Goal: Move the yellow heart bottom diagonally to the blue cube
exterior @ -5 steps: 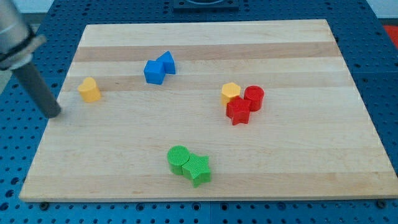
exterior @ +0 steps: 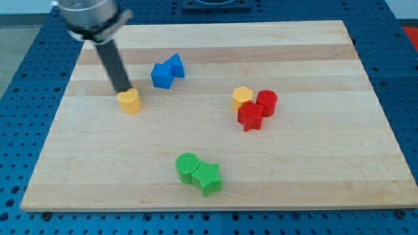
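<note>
Currently, you are working on a pale wooden desk (exterior: 313,170) that fills most of the view. It carries four groups of small blocks, not all well apart from one another.

1. Toward the view's bottom, a green cylinder (exterior: 187,166) touches a green star (exterior: 208,177).
2. At the view's right, a red star (exterior: 250,116), a red cylinder (exterior: 266,102) and a yellow hexagon (exterior: 242,97) sit packed together.
3. Near the view's top, the blue cube (exterior: 161,75) touches a second blue block (exterior: 174,64) whose shape is hard to make out.
4. The yellow heart (exterior: 130,101) lies to the lower left of the blue cube, near it but apart.

This arm has no fingers, so nothing opens, closes or grips; it ends in a rod. My tip (exterior: 121,90) stands against the heart's upper-left edge, touching it or just beside it.

Handling: judge the heart to be a light, rigid plastic piece that slides readily on the smooth wood. It cannot be held, only pushed. Its lobes and point give uneven faces, so a push off its middle will likely spin it. Place contact on a broad side, in line with the heart's centre, and push slowly. Keep the heart clear of the blue pair, which would shift just as easily.
</note>
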Action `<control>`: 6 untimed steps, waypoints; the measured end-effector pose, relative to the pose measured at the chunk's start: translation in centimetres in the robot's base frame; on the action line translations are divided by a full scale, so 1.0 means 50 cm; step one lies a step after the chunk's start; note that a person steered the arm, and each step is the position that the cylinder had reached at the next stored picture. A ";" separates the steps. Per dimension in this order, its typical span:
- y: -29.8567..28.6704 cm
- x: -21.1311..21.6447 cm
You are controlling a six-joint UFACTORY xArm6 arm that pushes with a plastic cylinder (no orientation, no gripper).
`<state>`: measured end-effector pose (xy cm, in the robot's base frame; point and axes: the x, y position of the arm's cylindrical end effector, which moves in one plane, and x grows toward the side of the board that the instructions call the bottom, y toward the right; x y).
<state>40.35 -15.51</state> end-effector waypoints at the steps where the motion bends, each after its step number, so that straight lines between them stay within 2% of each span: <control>1: 0.069 0.000; 3: -0.132 0.007; 4: -0.166 0.068; 5: -0.057 0.103; 6: 0.066 0.044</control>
